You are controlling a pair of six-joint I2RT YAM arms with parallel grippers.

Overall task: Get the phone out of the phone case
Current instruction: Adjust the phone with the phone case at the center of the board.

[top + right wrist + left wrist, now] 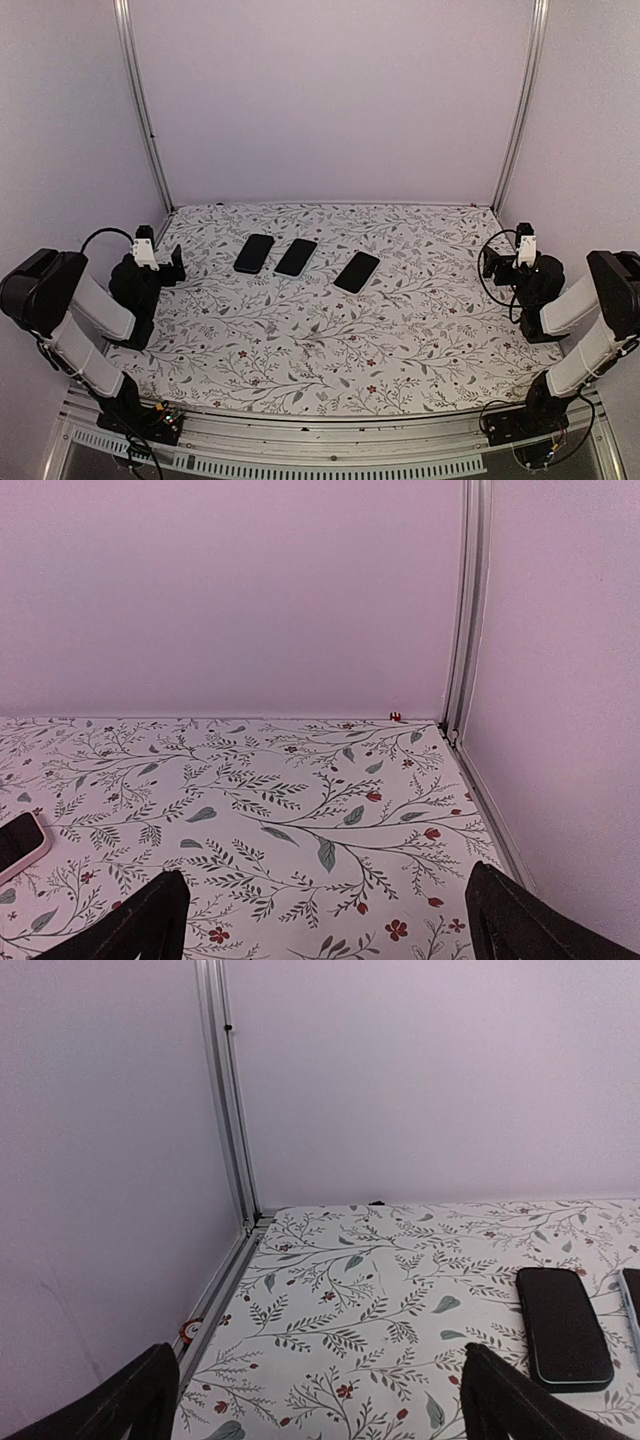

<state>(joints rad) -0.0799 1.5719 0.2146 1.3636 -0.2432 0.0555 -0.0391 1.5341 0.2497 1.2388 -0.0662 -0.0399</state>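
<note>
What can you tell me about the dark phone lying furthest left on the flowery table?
The leftmost phone is a flat black slab with rounded corners and a dark, glossy face. The left wrist view shows a thin black rim around it, probably its case. It lies flat on the floral tablecloth, slightly slanted, close beside a second phone without touching it. Nothing else touches it.

From my left hand (315,1360) I see its two dark fingers (135,1405) at 7 and 5 o'clock, spread wide over the floral counter (350,1290). A dark phone (563,1325) lies flat at 4 o'clock, with a second phone (632,1310) cut off just beside it at 3. An aluminium post (225,1090) rises at 11.
</note>
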